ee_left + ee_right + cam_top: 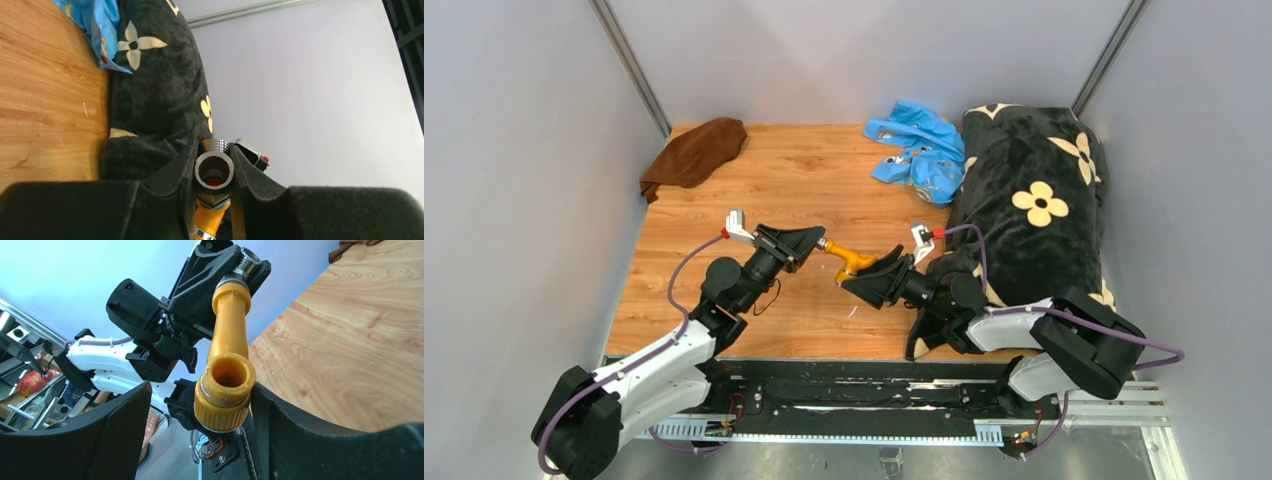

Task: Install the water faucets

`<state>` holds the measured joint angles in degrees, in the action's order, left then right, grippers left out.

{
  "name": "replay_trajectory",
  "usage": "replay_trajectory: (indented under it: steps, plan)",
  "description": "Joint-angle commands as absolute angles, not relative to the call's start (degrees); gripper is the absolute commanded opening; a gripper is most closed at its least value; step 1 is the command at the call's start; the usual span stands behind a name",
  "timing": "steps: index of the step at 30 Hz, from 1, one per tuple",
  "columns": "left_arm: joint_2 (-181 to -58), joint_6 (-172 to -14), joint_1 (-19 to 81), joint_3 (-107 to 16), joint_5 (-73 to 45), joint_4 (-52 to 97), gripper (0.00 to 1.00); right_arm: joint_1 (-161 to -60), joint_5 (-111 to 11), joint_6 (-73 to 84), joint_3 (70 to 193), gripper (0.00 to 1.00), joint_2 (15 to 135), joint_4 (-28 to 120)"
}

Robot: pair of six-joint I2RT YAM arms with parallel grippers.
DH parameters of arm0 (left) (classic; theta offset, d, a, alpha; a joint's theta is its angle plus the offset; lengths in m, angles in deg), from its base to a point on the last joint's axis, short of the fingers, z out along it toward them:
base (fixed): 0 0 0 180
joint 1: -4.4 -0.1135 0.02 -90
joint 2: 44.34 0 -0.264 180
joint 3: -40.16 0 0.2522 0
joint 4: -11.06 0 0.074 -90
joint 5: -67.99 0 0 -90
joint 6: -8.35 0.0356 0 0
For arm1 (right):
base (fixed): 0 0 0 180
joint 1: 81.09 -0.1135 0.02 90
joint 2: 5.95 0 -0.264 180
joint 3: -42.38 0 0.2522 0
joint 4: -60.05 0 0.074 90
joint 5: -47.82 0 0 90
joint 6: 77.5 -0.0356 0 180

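Note:
The water faucets hang joined in the air over the wooden table point(804, 180). The brass-orange bent spout point(848, 259) runs from the silver-grey fitting point(823, 243) toward the right arm. My left gripper point(816, 243) is shut on the fitting point(214, 170), whose open bore faces the left wrist camera, with the spout point(210, 220) below it. My right gripper point(856, 276) is open around the spout's ribbed collar point(222, 410). One finger point(280, 420) touches the collar and the other finger point(120, 425) stands well apart.
A bright blue plastic bag point(921, 150) lies at the back of the table. A black blanket with cream flowers point(1034, 200) covers the right side, under the right arm. A brown cloth point(696, 152) sits at the back left corner. Grey walls enclose the table.

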<state>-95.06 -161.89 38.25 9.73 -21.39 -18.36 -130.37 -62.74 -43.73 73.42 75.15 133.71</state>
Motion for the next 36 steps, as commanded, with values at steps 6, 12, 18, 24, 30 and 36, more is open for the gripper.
replay_trajectory:
  steps: [6,12,18,24,30,36]
  plan:
    - [-90.46,-157.01,38.33,6.38,-23.42,-11.71,0.0,-131.1,-66.26,-48.37,71.81,0.66,73.35,137.16]
    - [-89.92,-155.29,38.33,6.16,-23.55,-10.35,0.0,-131.13,-71.04,-54.65,74.47,0.7,73.36,137.21]
    - [-88.75,-154.42,38.33,6.93,-25.26,-9.8,0.0,-131.16,-73.99,-60.57,77.17,0.72,74.14,137.24]
    - [-87.96,-152.98,38.33,6.32,-26.27,-7.97,0.0,-131.1,-75.45,-68.34,77.97,0.72,77.69,137.21]
    - [-87.4,-152.9,38.33,6.82,-26.86,-7.52,0.0,-132.0,-75.84,-68.1,78.14,0.73,78.39,137.25]
    - [-87.45,-152.39,38.33,6.92,-27.11,-7.24,0.0,-132.67,-75.62,-68.44,78.46,0.73,78.1,137.26]
